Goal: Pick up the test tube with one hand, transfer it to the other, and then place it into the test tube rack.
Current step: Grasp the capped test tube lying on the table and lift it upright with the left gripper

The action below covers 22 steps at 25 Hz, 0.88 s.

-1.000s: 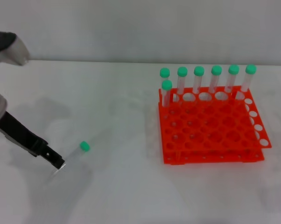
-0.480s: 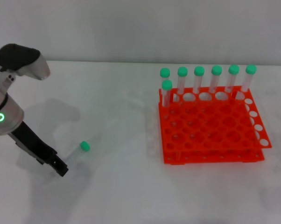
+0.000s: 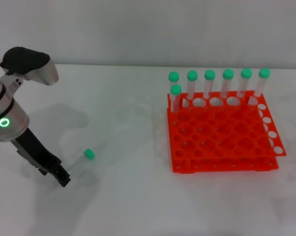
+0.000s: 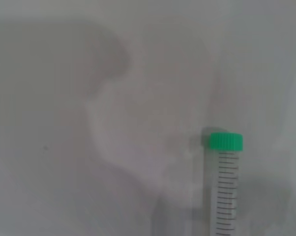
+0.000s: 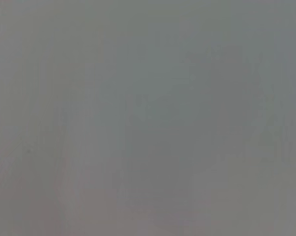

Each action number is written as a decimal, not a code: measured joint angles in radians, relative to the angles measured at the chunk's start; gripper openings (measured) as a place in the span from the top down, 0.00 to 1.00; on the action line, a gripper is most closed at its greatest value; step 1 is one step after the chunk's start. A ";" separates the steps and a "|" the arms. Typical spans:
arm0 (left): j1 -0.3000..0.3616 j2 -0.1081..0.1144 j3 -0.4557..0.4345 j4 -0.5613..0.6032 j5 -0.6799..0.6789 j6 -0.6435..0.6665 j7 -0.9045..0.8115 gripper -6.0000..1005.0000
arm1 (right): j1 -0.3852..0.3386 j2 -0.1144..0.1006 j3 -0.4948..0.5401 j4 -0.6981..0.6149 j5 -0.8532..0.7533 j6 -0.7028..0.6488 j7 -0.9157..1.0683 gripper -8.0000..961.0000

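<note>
White tabletop [image 3: 138, 196] is filling the scene beneath a pale grey wall. I am reaching my left gripper [image 3: 63, 178] down at the near left of the table, its black tip sitting at the conical end of the test tube [image 3: 81, 162]; whether its fingers are apart or together I cannot tell, and I cannot tell if they are touching the tube. That tube is lying flat on the table, its mint-green cap [image 3: 89, 154] pointing away from my gripper and toward the rack. In my left wrist view the tube [image 4: 225, 196] is showing its printed scale and cap [image 4: 225, 141] against the bare surface. Well apart, on the right, the orange-red rack [image 3: 222, 142] is standing with seven capped tubes [image 3: 209, 83] upright along its far edge. My right gripper is lying outside every view; its wrist camera is showing only plain grey.
</note>
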 joint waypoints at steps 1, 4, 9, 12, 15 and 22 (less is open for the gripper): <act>-0.001 0.000 0.000 0.001 0.002 -0.001 -0.002 0.29 | 0.000 0.000 0.000 0.001 0.000 0.000 0.000 0.09; -0.006 0.000 0.000 0.018 0.011 -0.014 -0.016 0.32 | 0.000 0.000 -0.003 0.002 0.000 0.000 0.000 0.09; -0.007 -0.001 0.000 0.062 0.037 -0.036 -0.044 0.40 | 0.000 0.000 -0.006 0.002 0.000 0.000 0.001 0.09; -0.008 -0.002 0.000 0.079 0.058 -0.050 -0.062 0.45 | -0.001 0.000 -0.007 0.002 0.000 0.000 0.001 0.09; -0.010 -0.002 0.000 0.091 0.073 -0.065 -0.078 0.49 | -0.002 0.000 -0.007 0.002 0.000 0.000 0.001 0.09; -0.011 -0.002 0.000 0.118 0.088 -0.081 -0.096 0.55 | -0.002 0.000 -0.009 0.005 0.000 0.000 0.001 0.09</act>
